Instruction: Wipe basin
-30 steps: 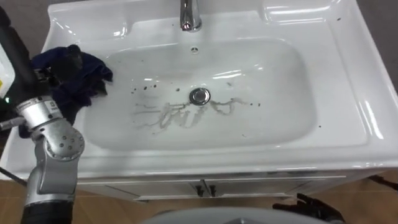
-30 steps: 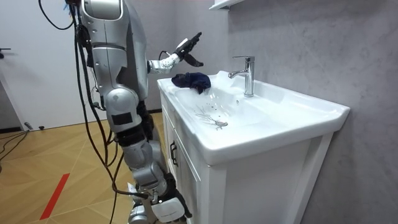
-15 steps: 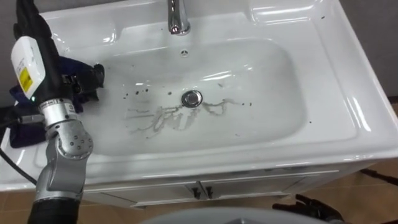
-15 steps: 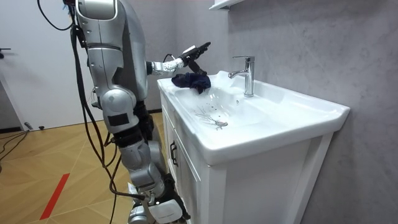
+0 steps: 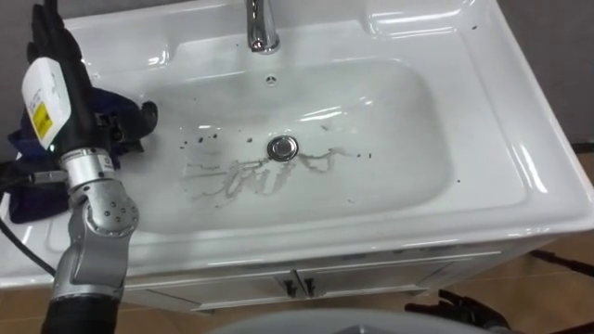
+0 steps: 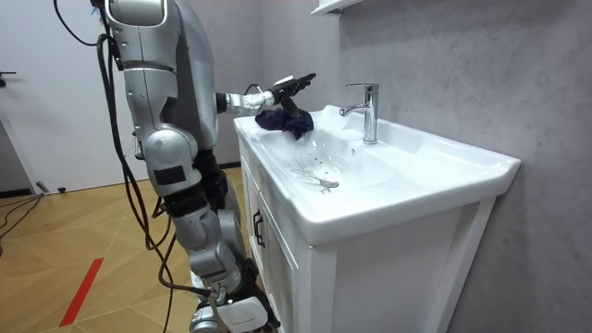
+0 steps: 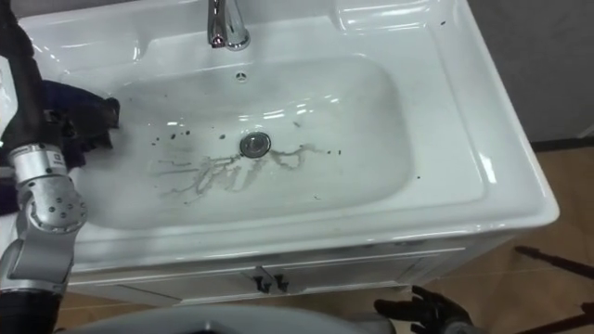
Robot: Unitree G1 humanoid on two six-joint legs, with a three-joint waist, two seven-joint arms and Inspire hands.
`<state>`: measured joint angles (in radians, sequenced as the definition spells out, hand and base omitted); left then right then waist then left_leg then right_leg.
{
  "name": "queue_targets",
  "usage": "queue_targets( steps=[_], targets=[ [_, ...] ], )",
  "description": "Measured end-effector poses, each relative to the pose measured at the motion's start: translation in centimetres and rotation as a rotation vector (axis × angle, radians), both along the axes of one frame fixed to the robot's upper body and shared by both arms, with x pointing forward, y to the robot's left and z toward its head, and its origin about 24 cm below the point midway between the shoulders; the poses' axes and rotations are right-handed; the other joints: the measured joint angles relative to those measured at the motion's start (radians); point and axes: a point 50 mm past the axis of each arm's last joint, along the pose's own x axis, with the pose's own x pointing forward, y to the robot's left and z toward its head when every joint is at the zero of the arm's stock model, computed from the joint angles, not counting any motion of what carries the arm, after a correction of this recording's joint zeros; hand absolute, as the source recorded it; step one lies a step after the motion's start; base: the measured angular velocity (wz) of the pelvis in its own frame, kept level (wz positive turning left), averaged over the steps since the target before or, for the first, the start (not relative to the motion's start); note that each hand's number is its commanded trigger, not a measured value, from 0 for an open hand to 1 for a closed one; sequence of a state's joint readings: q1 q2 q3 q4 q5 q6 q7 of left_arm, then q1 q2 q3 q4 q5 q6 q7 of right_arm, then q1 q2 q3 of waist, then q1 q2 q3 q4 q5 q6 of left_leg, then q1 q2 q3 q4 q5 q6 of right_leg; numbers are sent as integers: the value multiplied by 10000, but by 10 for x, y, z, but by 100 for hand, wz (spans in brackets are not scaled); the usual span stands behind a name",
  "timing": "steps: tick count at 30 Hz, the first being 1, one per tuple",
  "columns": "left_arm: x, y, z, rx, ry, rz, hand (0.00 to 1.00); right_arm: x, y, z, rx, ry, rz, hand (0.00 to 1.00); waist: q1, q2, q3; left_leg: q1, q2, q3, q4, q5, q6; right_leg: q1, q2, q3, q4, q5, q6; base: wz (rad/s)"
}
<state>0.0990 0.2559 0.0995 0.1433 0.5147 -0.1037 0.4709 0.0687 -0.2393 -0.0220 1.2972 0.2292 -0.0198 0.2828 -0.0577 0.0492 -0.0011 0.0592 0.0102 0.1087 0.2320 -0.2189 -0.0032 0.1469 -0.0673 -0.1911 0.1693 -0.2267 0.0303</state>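
**Position.** The cloth [image 5: 22, 199], dark blue and crumpled, is lying on the left ledge of the basin [image 5: 520, 172], right at the edge of the bowl. The left hand [image 5: 82, 107] is hovering directly above it. Its fingers [image 6: 298, 81] are extended and released, grasping nothing; whether they are touching the cloth cannot be told. The right hand [image 7: 422, 311] is hanging low in front of the cabinet [image 6: 277, 277], with its fingers relaxed and empty.

**Handling.** The cloth is judged to be light, soft and limp, so it is likely to fold and bunch rather than hold a shape. The safest place to take hold is looking like the top of the bunched mass, with the fingers closing around a thick fold. A pinch at a loose edge is likely to leave most of the cloth trailing.

**Surface.** The glazed bowl is looking smooth, glossy and probably slippery. Grey streaks [image 5: 246, 178] are running to the left of the drain [image 5: 283, 147], with dark specks scattered around them. The faucet [image 5: 260, 28] is standing at the rear centre and is likely to obstruct wide strokes.

**Room.** The robot is standing at the front of the cabinet on a wood floor [image 6: 55, 268]. A grey wall [image 6: 444, 65] is rising behind the basin.
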Motion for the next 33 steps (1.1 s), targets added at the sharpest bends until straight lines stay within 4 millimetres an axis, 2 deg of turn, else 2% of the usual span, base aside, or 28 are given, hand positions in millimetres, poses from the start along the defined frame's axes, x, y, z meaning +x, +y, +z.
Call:
queue_targets(
  steps=[21,24,25,26,27,28,33],
  targets=[
    [0,-3,-6,-10,609,-29,0,-1,0,0,-138,107,-80,0,-3,-9,15,-13,10,19,9,-4,-5,-14,5,24,16,10,-6,0],
    [-3,1,-18,-24,1138,166,0,-3,-1,0,-280,183,-113,0,27,42,23,33,9,44,-38,-4,-5,0,9,101,16,18,-5,-2],
    [-6,4,-27,-54,1579,336,0,-3,-3,0,-353,188,-123,0,46,133,-10,58,10,34,-44,-4,-5,26,13,132,10,18,-4,-6],
    [-7,5,-31,-65,1780,424,0,-2,-3,0,-373,181,-128,0,48,145,-6,55,10,29,-39,-4,-5,29,13,132,9,18,-4,0],
    [-10,8,-37,-78,2081,589,0,-2,-3,0,-375,182,-155,0,47,93,32,40,10,16,-44,-4,-6,16,17,119,9,18,-4,0],
    [-12,10,-40,-82,2276,722,0,-3,-3,0,-369,191,-194,0,75,149,-6,29,15,9,-44,-4,-6,-6,20,109,11,18,-5,0],
    [-15,22,-39,-19,2196,1273,0,-4,-3,0,-361,292,-183,0,134,62,-17,38,11,16,-49,-3,-6,-15,20,108,11,18,-5,0]
  ],
)
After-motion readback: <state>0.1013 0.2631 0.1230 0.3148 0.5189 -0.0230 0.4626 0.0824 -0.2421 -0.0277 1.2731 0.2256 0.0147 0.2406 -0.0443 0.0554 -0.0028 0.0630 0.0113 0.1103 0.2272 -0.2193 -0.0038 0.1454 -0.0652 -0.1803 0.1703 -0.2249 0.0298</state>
